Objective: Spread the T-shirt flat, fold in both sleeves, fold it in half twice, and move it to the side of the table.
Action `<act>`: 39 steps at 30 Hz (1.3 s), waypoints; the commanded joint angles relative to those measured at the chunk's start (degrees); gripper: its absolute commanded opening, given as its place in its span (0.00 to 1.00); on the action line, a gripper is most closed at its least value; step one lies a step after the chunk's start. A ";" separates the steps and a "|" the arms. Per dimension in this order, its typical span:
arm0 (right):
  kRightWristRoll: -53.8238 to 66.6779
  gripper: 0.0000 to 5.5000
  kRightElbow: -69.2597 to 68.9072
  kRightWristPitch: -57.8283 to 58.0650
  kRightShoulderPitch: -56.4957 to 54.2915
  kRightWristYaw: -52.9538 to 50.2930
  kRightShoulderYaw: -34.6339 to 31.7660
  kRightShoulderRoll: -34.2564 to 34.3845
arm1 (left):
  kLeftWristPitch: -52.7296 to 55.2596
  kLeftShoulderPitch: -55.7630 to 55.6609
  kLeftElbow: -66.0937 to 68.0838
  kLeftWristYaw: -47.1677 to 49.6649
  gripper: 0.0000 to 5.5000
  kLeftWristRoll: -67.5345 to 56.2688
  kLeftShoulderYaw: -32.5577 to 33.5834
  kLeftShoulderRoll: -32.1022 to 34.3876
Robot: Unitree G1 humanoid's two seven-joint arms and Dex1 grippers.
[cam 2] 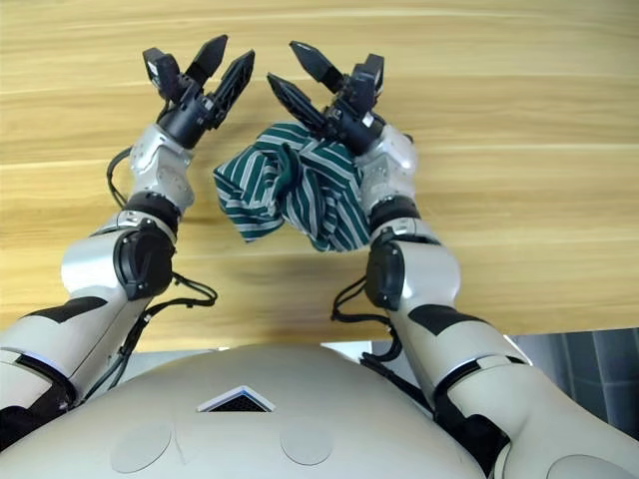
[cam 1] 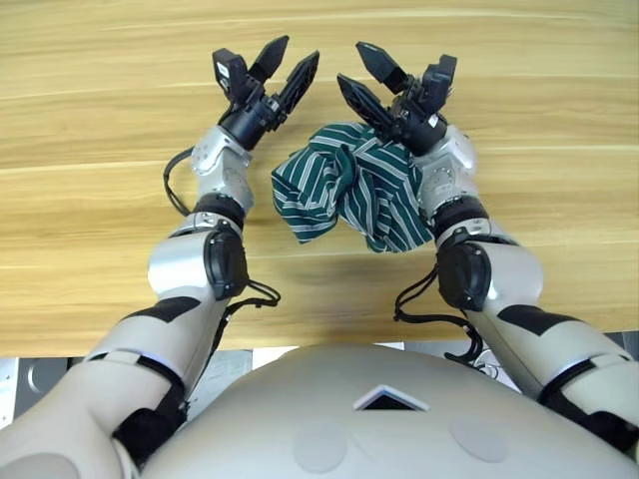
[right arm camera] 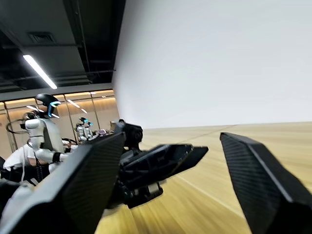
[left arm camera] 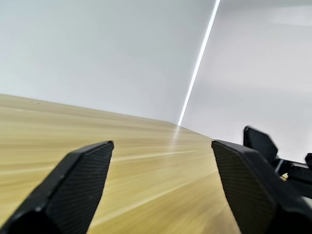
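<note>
A green T-shirt with white stripes point(cam 1: 349, 188) lies crumpled in a heap on the wooden table point(cam 1: 100, 120), between my two forearms. My left gripper point(cam 1: 290, 66) is held just beyond the heap's far left side, open, with nothing between its fingers. My right gripper point(cam 1: 367, 74) is held just beyond the heap's far right side, also open and empty. The two grippers point toward each other, a short gap apart. The right forearm rests against the shirt's right edge. In the right wrist view the left gripper point(right arm camera: 151, 168) shows across from the right one.
The table's near edge point(cam 1: 329, 344) runs just in front of my torso. Bare wood spreads to the left, right and far side of the shirt. A white wall point(left arm camera: 122, 53) rises beyond the table's far edge.
</note>
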 commanded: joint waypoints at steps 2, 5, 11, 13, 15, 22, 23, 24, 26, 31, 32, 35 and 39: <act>4.64 0.83 -10.14 2.82 8.06 -0.23 0.27 4.38 | -1.10 7.24 -3.76 -1.15 0.81 -5.64 4.33 1.87; 9.29 0.86 -18.83 8.83 12.78 -4.91 -0.55 6.18 | 1.98 12.13 -7.07 -1.79 0.81 -10.68 7.94 2.45; 17.71 0.86 -31.64 14.56 16.91 -18.29 -2.74 9.40 | 19.22 23.23 -11.73 -4.67 0.81 -19.67 13.30 5.88; 19.08 0.86 -32.78 13.56 19.31 -21.19 -3.27 10.28 | 23.48 27.18 -13.95 -7.37 0.81 -20.53 13.04 7.38; 18.82 0.86 -34.52 12.11 22.19 -23.04 -2.19 11.45 | 31.55 29.38 -16.10 -11.30 0.81 -23.32 13.48 9.86; 13.53 0.86 -44.41 3.39 35.01 -29.90 7.18 19.01 | 58.80 37.41 -16.38 -25.65 0.81 -27.03 11.49 21.87; 12.80 0.86 -46.17 0.86 38.64 -29.59 9.14 20.58 | 59.90 37.91 -14.50 -27.72 0.81 -25.84 10.67 23.88; 13.38 0.86 -48.57 -0.71 42.22 -29.00 11.22 22.29 | 62.00 37.42 -12.47 -28.33 0.81 -25.19 10.37 26.21; 13.34 0.86 -54.24 -2.14 47.58 -32.02 16.68 23.35 | 64.46 36.94 -12.42 -29.07 0.81 -25.00 10.09 28.82; 18.95 0.86 -53.30 1.38 39.94 -37.89 14.26 14.11 | 59.03 33.86 -17.99 -25.97 0.81 -26.52 10.45 22.39; 19.87 0.86 -50.35 1.65 37.58 -38.29 13.21 12.60 | 57.17 33.05 -17.73 -24.89 0.81 -26.24 10.47 21.05; 20.56 0.86 -41.16 1.29 31.93 -36.89 11.90 9.13 | 49.41 32.40 -17.81 -20.47 0.81 -24.82 10.05 15.91; 18.77 0.86 -33.75 -0.49 28.49 -34.16 11.70 7.17 | 41.78 33.77 -27.76 -19.54 0.81 -24.57 7.65 8.71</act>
